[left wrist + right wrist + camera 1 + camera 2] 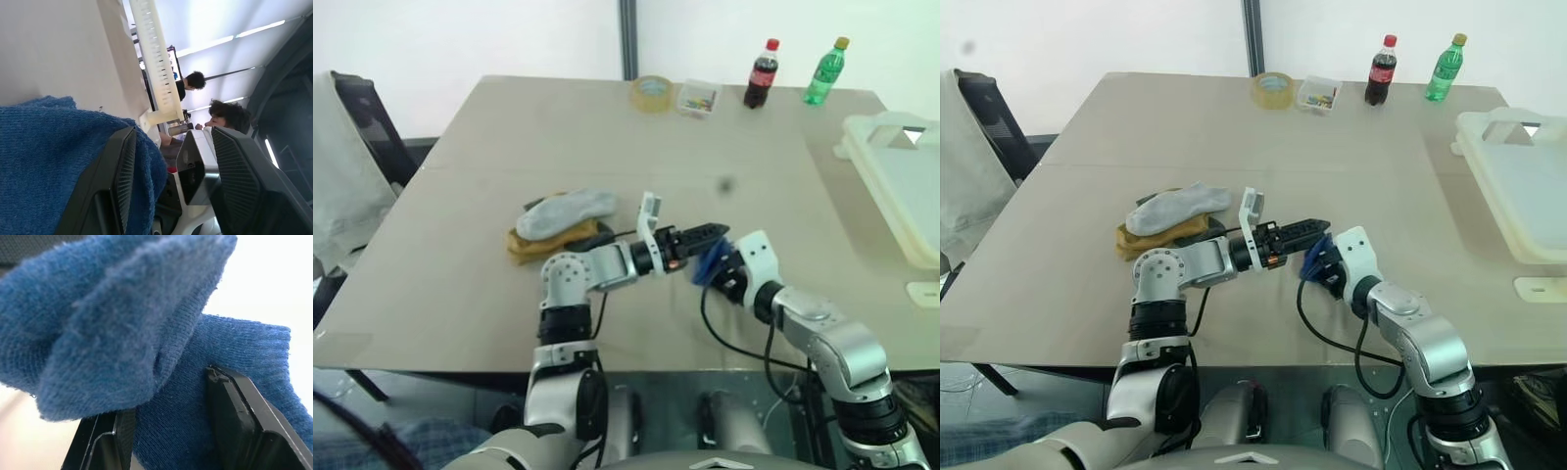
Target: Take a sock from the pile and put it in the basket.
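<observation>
The blue sock [710, 264] is between both grippers, near the pile [558, 223]. The right gripper [171, 423] is part open around it; the left gripper [713, 233] stands spread, one finger against the cloth. A tug could leave it short of the basket [901, 191]. Tan table [460, 284], white walls.

Bare table [773, 147] lay open between the grippers and the basket [901, 186]; bottles [762, 74] stood far back.
</observation>
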Motion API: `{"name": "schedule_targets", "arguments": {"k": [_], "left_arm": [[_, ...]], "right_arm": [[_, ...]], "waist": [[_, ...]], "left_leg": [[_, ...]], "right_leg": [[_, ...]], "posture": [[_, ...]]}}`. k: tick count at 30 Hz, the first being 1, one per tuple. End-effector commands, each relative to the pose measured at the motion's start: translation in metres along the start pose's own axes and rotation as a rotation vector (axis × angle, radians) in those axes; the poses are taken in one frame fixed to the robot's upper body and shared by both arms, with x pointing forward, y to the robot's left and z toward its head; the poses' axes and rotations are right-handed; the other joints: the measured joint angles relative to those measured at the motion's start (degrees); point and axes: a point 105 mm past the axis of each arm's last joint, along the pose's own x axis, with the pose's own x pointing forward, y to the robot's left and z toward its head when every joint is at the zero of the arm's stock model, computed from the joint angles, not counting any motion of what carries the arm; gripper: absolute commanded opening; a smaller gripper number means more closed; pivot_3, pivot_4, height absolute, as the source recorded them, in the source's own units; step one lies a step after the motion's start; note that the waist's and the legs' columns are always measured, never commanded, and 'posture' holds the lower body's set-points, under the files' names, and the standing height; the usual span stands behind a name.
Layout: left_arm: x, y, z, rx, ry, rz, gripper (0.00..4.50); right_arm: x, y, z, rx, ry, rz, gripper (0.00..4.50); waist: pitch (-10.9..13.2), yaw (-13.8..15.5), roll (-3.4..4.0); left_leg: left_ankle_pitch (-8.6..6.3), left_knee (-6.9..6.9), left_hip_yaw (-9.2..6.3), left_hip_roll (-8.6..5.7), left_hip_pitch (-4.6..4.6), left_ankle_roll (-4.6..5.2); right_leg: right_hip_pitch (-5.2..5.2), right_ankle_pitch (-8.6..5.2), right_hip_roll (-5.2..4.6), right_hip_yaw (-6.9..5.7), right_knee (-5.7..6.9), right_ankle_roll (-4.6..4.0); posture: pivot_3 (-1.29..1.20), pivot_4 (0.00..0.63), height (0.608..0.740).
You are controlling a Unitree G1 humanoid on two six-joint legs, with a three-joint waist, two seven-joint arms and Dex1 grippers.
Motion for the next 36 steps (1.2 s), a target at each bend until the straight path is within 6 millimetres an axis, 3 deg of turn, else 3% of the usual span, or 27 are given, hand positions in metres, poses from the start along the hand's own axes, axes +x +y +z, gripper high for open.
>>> {"name": "schedule_targets", "arguments": {"k": [1, 3, 9, 11, 16, 18, 19, 21, 24, 30, 36], "left_arm": [[0.006, -0.002, 0.0, 0.01, 0.008, -0.006, 2.6], [0.007, 0.0, 0.001, 0.007, 0.002, 0.003, 2.6], [0.006, 0.001, 0.003, 0.009, 0.001, 0.006, 2.6], [0.009, 0.001, 0.003, 0.009, 0.006, 0.001, 2.6], [0.019, -0.003, 0.002, 0.0, 0.022, -0.022, 2.6], [0.026, -0.004, 0.001, -0.007, 0.026, -0.03, 2.6], [0.028, -0.004, 0.0, -0.014, 0.027, -0.032, 2.67], [0.033, 0.0, -0.004, -0.027, 0.035, -0.025, 2.68], [0.041, 0.01, -0.014, -0.04, 0.062, 0.0, 2.68], [0.048, 0.018, -0.021, -0.041, 0.086, 0.01, 2.68], [0.05, 0.02, -0.023, -0.026, 0.094, 0.011, 2.68]], "right_arm": [[-0.018, -0.009, 0.011, 0.008, -0.007, -0.011, 2.29], [-0.027, -0.008, 0.016, 0.006, -0.008, 0.012, 2.29], [-0.064, -0.003, 0.018, 0.007, 0.053, 0.145, 2.29], [-0.074, -0.004, 0.031, 0.017, 0.012, 0.18, 2.29], [-0.09, -0.03, 0.039, 0.056, -0.019, 0.122, 2.29], [-0.09, -0.036, 0.039, 0.065, -0.029, 0.091, 2.29], [-0.089, -0.037, 0.04, 0.077, -0.039, 0.083, 2.52], [-0.087, -0.035, 0.041, 0.092, -0.05, 0.083, 3.11], [-0.081, -0.03, 0.04, 0.095, -0.05, 0.082, 4.45], [-0.067, -0.03, 0.035, 0.117, -0.029, 0.032, 4.45], [-0.055, -0.054, -0.003, 0.208, 0.068, -0.096, 4.45]], "waist": [[0.0, 0.0, 0.01], [0.0, 0.0, 0.01], [0.1, 0.0, 0.0], [0.2, 0.0, -0.01], [0.2, 0.1, -0.02], [0.2, 0.1, -0.03], [0.2, 0.1, -0.03], [0.2, 0.0, -0.03], [0.2, 0.0, -0.03], [0.2, 0.0, -0.02], [0.2, 0.0, -0.02]], "left_leg": [[0.0, 0.0, -0.01, -0.01, -0.15, 0.01], [0.01, 0.01, -0.02, -0.04, -0.59, 0.02], [0.01, -0.12, 0.0, -0.05, -0.61, 0.02], [0.01, -0.12, 0.0, -0.04, -0.61, 0.02], [0.01, -0.1, 0.0, -0.04, -0.58, 0.02], [0.01, -0.1, -0.01, -0.05, -0.6, 0.02], [0.01, -0.1, 0.0, -0.05, -0.6, 0.03], [0.0, -0.11, 0.02, -0.14, -0.62, 0.03], [0.0, -0.12, 0.0, -0.24, -0.61, 0.03], [0.01, -0.12, 0.0, -0.26, -0.59, 0.04], [0.01, -0.11, 0.02, -0.33, -0.61, 0.04]], "right_leg": [[-0.13, 0.0, 0.0, 0.0, -0.01, 0.0], [-0.53, 0.02, 0.01, 0.01, 0.0, -0.01], [-0.59, 0.0, 0.1, 0.01, -0.04, 0.02], [-0.6, 0.0, 0.1, 0.01, -0.05, 0.02], [-0.58, 0.01, 0.09, 0.02, -0.04, 0.01], [-0.58, 0.0, 0.08, 0.02, -0.04, 0.01], [-0.58, 0.0, 0.08, 0.03, -0.04, 0.01], [-0.59, 0.0, 0.08, 0.06, -0.04, 0.01], [-0.6, 0.0, 0.09, 0.06, -0.04, 0.02], [-0.6, 0.0, 0.09, 0.07, -0.01, 0.02], [-0.59, 0.0, 0.05, 0.08, 0.0, 0.02]], "posture": [[0.0, 0.15, 0.74], [0.0, 0.15, 0.74], [0.0, 0.15, 0.74], [0.0, 0.15, 0.74], [0.0, 0.15, 0.74], [0.0, 0.15, 0.74], [0.0, 0.15, 0.74], [0.0, 0.15, 0.74], [0.0, 0.15, 0.74], [0.0, 0.15, 0.74], [0.0, 0.15, 0.74]]}}
